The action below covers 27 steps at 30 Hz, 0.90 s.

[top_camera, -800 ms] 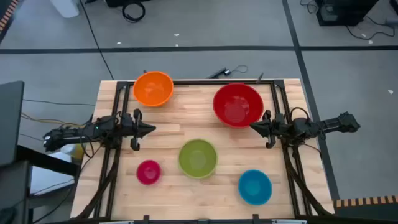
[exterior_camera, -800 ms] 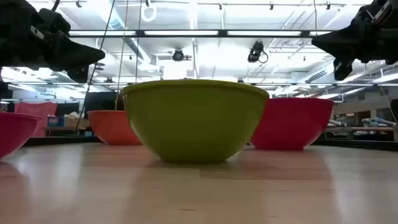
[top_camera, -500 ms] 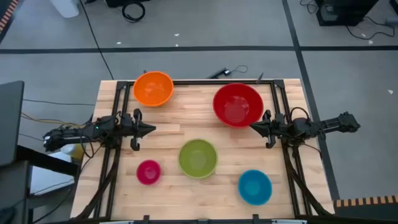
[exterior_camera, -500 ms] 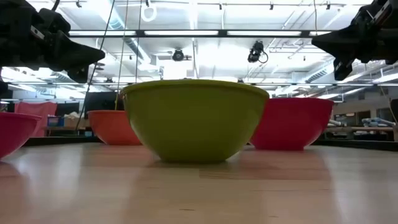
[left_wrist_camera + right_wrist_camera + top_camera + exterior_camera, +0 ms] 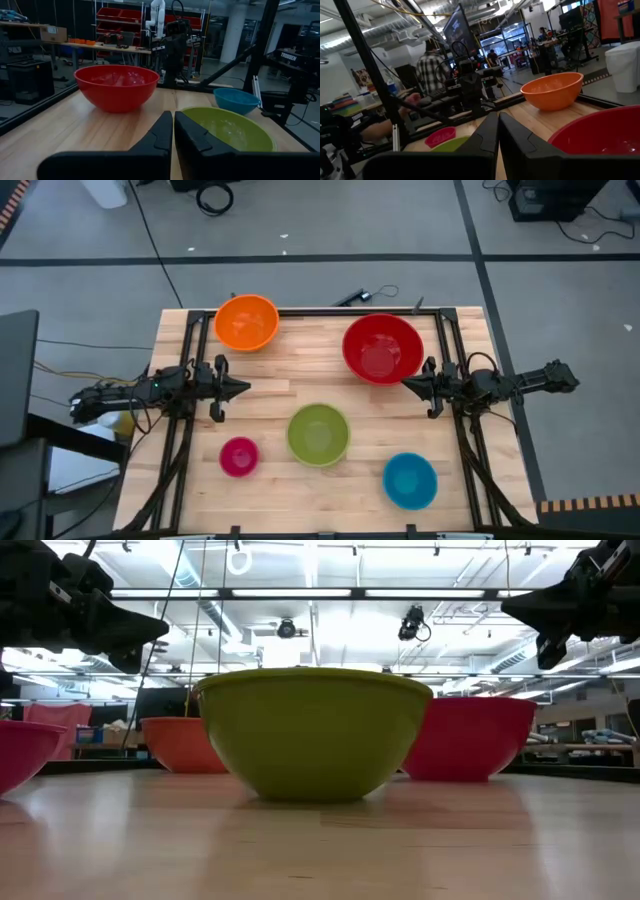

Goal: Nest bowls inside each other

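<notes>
Several bowls stand apart on their bases on the wooden table (image 5: 280,380): an orange bowl (image 5: 246,322) at the far left, a large red bowl (image 5: 382,348) at the far right, a green bowl (image 5: 318,433) in the middle, a small pink bowl (image 5: 239,456) at the near left and a blue bowl (image 5: 410,479) at the near right. My left gripper (image 5: 244,388) hovers shut over the left side, pointing level toward the centre. My right gripper (image 5: 406,385) hovers shut over the right side, just near the red bowl's rim, pointing toward the centre. Neither touches a bowl.
Black rails (image 5: 190,360) run along the table's left and right sides under the arms. Bare wood lies between the two grippers. In the right wrist view a person in a checked shirt (image 5: 431,70) stands in the room beyond the table.
</notes>
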Motion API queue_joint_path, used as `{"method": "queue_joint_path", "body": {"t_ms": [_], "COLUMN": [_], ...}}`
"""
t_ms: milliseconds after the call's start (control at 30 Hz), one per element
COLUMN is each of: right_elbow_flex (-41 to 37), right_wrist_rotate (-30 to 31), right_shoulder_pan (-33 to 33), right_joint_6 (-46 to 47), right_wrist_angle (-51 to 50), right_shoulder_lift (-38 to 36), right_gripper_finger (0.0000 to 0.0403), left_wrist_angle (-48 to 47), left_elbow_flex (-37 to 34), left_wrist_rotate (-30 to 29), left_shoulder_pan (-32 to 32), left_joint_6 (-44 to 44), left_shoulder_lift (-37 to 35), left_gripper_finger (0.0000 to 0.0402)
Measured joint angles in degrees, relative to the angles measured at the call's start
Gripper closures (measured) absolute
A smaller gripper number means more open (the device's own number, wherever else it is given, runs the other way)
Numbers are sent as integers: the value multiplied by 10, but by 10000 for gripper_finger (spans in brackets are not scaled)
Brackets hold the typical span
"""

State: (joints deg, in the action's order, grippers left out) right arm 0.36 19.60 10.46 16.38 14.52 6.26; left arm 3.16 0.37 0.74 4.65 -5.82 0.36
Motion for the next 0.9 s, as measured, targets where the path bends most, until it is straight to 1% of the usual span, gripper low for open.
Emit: {"method": "queue_joint_path", "body": {"t_ms": [767,800,900], "right_elbow_flex": [0,0,0], "right_wrist_rotate": [0,0,10], "right_shoulder_pan": [0,0,0], "right_joint_6": [-1,-12,-97], "right_wrist_angle": [0,0,0], "right_shoulder_lift": [0,0,0], "right_gripper_finger": [380,380,380], "left_wrist_angle": [0,0,0], "left_elbow_flex": [0,0,0], "left_wrist_rotate": [0,0,0], "left_shoulder_pan": [0,0,0], "left_joint_6": [0,0,0], "left_shoulder_lift": [0,0,0], "left_gripper_finger": [379,379,379]}}
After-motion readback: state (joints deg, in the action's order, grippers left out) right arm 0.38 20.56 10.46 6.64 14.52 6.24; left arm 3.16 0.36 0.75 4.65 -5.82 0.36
